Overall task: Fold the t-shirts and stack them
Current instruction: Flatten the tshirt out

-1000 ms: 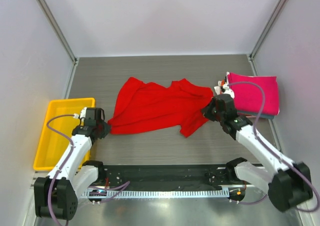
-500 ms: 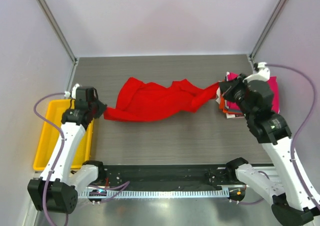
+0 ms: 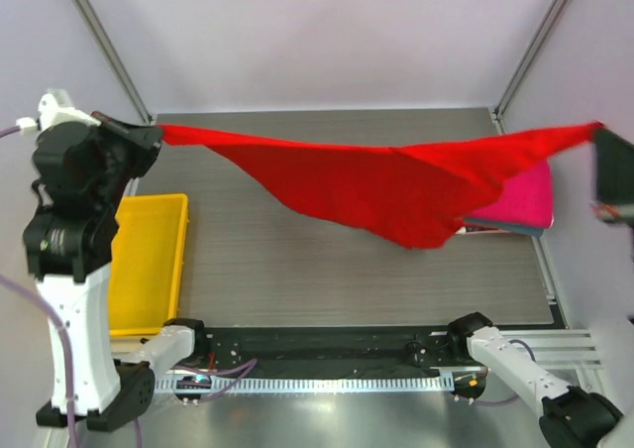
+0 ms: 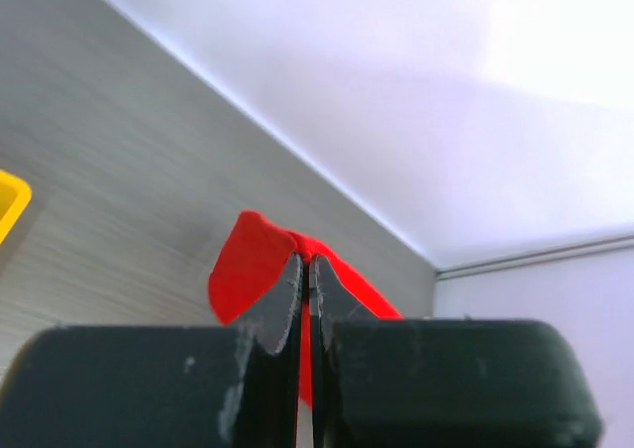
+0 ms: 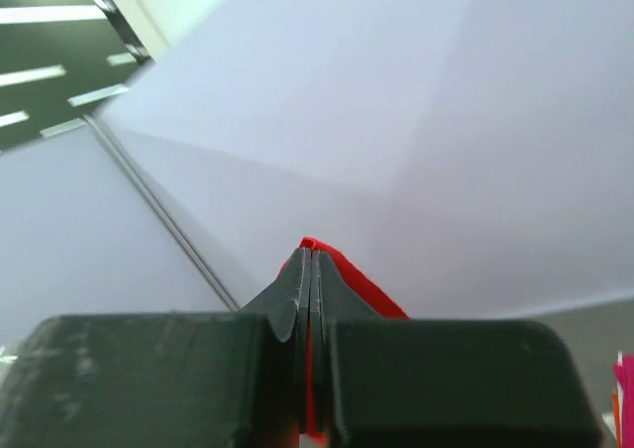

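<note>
**Jaws pinching the red t-shirt (image 3: pixel 376 185) at both ends, above the table (image 3: pixel 297 270)**

Left jaws are pressing together on one end of the shirt at the far left, and the left wrist view is showing red cloth caught between them. Right jaws are clamping the other end at the right edge. The shirt is hanging stretched between the two raised arms and sagging to a point towards the right. A folded magenta-pink t-shirt (image 3: pixel 530 195) is lying at the table's far right, partly hidden behind the red cloth. A yellow tray (image 3: pixel 149 260) is sitting at the left edge.
</note>
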